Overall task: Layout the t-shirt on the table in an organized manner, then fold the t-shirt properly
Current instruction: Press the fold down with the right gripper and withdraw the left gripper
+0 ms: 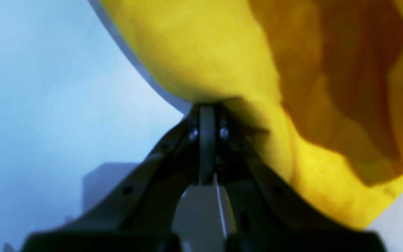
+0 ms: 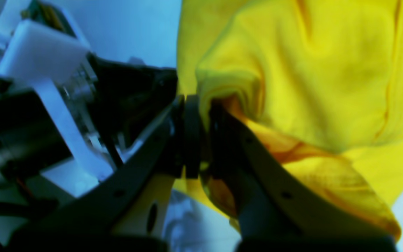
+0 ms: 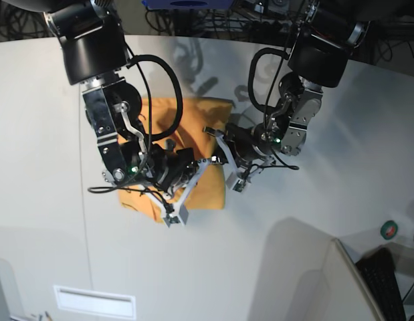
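Both arms bent low over the table (image 3: 327, 221), wrists turned inward. Left gripper (image 1: 206, 105) and right gripper (image 2: 201, 105) each pinching the t-shirt (image 3: 207, 190). Only from base view: shirt bunched between them.

No text, label, brand or number can be read anywhere in these three views.

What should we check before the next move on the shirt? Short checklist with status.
1. Left claw shut on the t-shirt: ok.
2. Right claw shut on the fabric: ok, cloth bunched between its fingers.
3. Shirt laid flat on the table: not ok, creased and folded over itself.
4. Both arms free of each other: cannot tell, they sit close over the shirt.
5. Sleeves and collar located: cannot tell, hidden by arms.
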